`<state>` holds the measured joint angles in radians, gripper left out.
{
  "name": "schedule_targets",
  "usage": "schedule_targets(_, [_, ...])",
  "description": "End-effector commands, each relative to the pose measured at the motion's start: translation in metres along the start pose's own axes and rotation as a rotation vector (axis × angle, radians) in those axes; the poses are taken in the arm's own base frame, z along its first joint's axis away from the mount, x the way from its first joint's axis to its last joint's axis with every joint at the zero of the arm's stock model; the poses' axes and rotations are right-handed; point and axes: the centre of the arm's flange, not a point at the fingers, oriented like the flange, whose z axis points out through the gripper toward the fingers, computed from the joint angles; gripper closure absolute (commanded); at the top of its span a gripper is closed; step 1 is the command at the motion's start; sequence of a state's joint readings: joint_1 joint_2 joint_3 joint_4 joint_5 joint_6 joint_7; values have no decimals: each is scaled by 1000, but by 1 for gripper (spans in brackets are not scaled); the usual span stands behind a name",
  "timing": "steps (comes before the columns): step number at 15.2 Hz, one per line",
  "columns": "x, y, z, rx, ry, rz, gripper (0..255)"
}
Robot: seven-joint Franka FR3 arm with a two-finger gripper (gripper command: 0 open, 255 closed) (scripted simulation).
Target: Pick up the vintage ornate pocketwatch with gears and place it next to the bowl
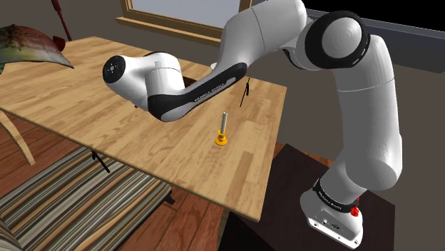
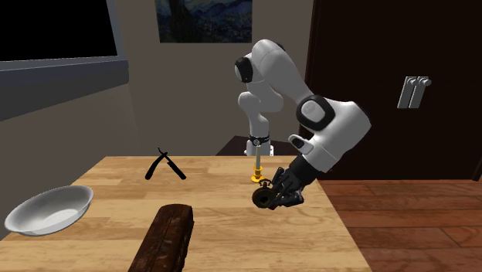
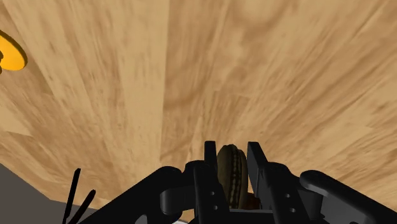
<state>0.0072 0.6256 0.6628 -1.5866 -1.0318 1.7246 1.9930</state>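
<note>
My gripper [image 3: 230, 158] is shut on the pocketwatch [image 3: 230, 177], a dark round case with a ribbed brassy rim, clasped edge-on between the two black fingers [image 3: 210, 167]. In the second exterior view the gripper [image 2: 270, 196] holds the watch [image 2: 261, 200] low over the wooden table [image 2: 232, 247], just right of that view's centre. The pale grey bowl [image 2: 46, 210] sits at the table's near left corner there, far from the gripper. In the shoulder view the bowl [image 1: 32, 46] is mostly hidden behind the arm, and the arm hides the hand.
A small stick on a yellow base [image 2: 257, 168] stands just behind the gripper, also the yellow-based stick [image 1: 222, 132]. A black straight razor [image 2: 164, 166] lies open mid-table. A dark brown log-like block [image 2: 166, 236] lies between the gripper and the bowl.
</note>
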Motion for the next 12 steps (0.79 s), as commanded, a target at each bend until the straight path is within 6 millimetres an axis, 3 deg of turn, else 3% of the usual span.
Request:
schedule_targets(1, [6, 2, -9, 0, 0, 0, 255])
schedule_targets(12, [41, 9, -55, 0, 0, 0, 255])
